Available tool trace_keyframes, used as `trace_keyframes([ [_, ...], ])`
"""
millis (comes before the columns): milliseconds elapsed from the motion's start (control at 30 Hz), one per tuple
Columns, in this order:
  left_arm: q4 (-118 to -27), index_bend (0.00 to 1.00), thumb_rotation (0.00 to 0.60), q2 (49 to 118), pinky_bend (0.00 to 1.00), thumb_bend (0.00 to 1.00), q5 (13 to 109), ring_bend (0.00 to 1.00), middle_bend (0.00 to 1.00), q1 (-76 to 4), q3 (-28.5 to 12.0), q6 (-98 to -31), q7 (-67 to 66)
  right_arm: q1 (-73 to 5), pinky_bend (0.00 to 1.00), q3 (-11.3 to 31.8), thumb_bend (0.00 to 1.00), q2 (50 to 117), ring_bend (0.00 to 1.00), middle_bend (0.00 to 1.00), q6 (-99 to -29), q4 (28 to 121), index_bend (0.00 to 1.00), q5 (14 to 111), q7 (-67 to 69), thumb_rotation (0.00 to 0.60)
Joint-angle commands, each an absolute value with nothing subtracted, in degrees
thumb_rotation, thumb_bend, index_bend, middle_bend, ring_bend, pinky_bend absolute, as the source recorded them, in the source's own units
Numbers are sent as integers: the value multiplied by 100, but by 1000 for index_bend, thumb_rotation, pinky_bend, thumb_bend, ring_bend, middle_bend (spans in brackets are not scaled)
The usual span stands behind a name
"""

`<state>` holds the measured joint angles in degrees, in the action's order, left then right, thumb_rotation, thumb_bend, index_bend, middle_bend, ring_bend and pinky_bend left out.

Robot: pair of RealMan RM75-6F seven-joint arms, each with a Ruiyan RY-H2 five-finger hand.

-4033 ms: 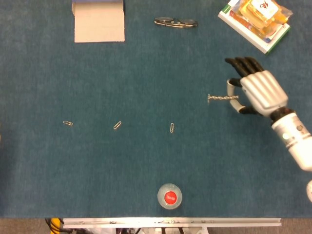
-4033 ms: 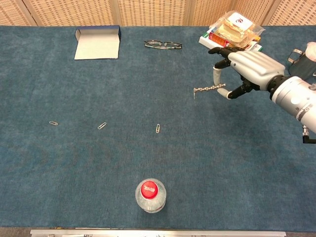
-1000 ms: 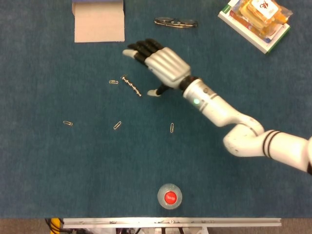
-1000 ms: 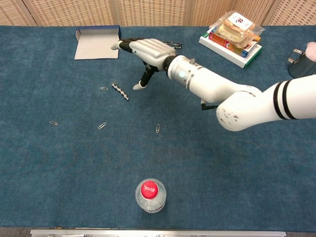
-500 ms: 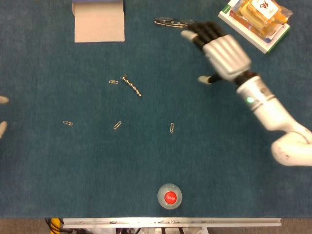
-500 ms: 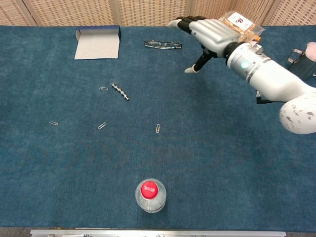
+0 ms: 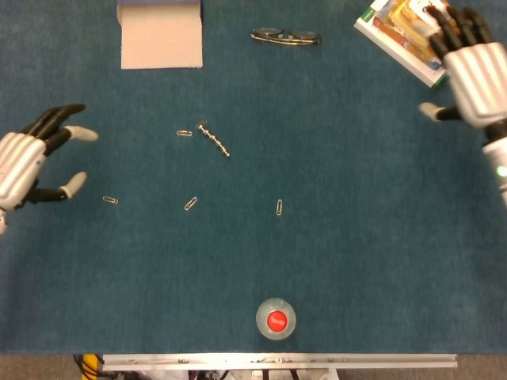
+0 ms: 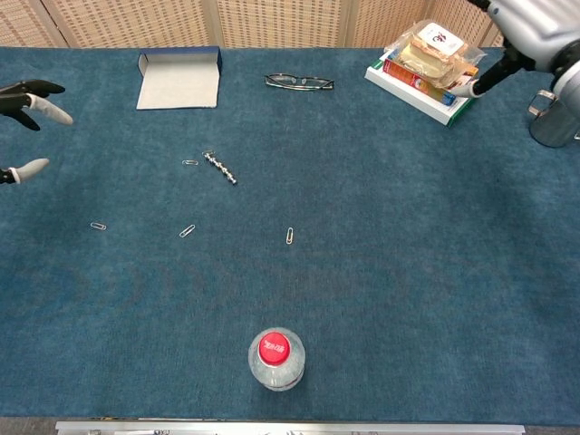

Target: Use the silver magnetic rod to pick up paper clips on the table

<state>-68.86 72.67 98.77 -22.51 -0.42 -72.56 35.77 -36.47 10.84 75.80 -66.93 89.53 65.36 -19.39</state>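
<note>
Left hand [image 7: 22, 165] sits at the far left edge of the bench [image 7: 333, 261], fingers spread, holding nothing; it hovers just left of the leftmost paper clip [image 7: 110, 200]. Right hand [image 7: 475, 70] is at the far right, up by the stack of books [image 7: 402, 49] with a wrapped snack packet [image 8: 433, 45] on top; fingers apart, thumb out to the side, nothing grasped.

Silver magnetic rod [image 7: 214, 139] lies free on the blue cloth of the bench, left of centre, slanted from upper left to lower right. Neither hand touches it.

Paper clips, four seen:
- small clip [image 7: 184, 133] just beside the rod's upper end; contact cannot be resolved.
- leftmost paper clip, near the left hand.
- middle clip [image 7: 191, 203], below the rod.
- right clip [image 7: 280, 207], toward the centre of the bench.

Other items: an open cardboard box [image 7: 160, 33] at the far edge, left; folded glasses [image 7: 286, 36] at the far edge, centre; a bottle with a red cap [image 7: 276, 319] standing at the near edge; a metal cup [image 8: 551, 119] at the right edge in the chest view.
</note>
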Motion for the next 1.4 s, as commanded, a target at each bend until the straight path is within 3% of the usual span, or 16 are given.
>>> trace_keyframes([
  [33,-6937,268,600,7318,246,321,9965,76,87,-2522,-27,-7091,3866,-3478,61,1089,0,7388,0,83,-6829,9075,175,6397,-2050,600],
  [333,-7044,260,600,7502,107,314,10031,0,7,-3245,-7,-6424,3790,-3179,61,1080,0,7200,0,85,-6973,9025,183,6220,-2033,600],
  [733,-6586,276,600,8204,97,316,10083,0,0,-3877,99,-5907,3378,-2721,61,1026,0,6960,0,85,-7145,8927,201,6081,-1820,600],
  [933,-6204,276,600,8532,97,387,10044,0,0,-4269,89,-5569,3151,-2636,61,1068,0,6972,0,85,-7062,8708,202,6026,-1673,600],
  [1400,-5580,270,600,9139,97,393,9773,0,0,-4788,78,-5044,2564,-2568,61,1123,0,7110,0,85,-6836,8304,217,6107,-1338,600],
])
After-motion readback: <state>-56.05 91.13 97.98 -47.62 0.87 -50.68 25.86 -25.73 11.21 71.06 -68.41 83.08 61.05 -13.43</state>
